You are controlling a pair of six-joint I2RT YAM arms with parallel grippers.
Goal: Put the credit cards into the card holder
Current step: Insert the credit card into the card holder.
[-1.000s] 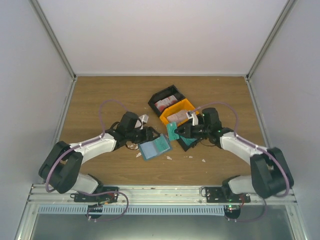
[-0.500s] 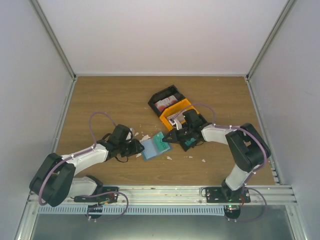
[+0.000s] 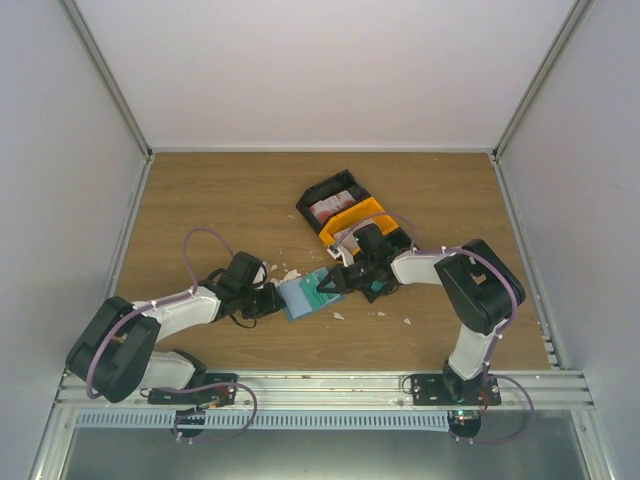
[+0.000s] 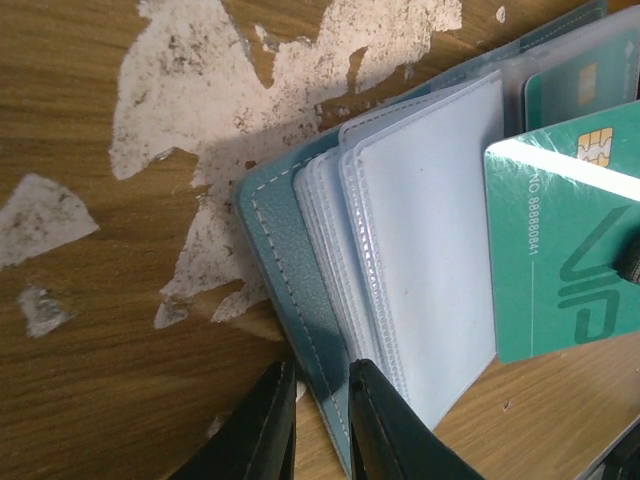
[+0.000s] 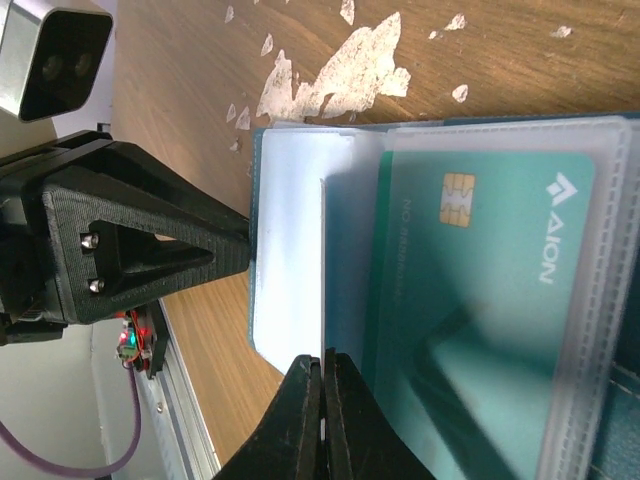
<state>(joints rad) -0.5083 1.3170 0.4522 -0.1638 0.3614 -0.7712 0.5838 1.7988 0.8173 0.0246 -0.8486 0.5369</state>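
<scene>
Left arm (image 3: 175,312): stretched low toward the right, left gripper (image 3: 272,298) closing around the card holder (image 4: 285,260) edge. Right arm (image 3: 425,268): elbow bent, forearm reaching left, right gripper (image 3: 328,285) clamped tight on a credit card (image 4: 560,250).

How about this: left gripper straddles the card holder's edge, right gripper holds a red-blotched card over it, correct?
Not quite. The left gripper straddles the edge of the card holder, but the right gripper holds a teal green card over it, not a red-blotched one, as the left wrist view shows.

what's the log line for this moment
left end effector: closing around edge of blue wallet-like card holder | right end effector: shut on teal green plastic credit card, over open holder
</scene>
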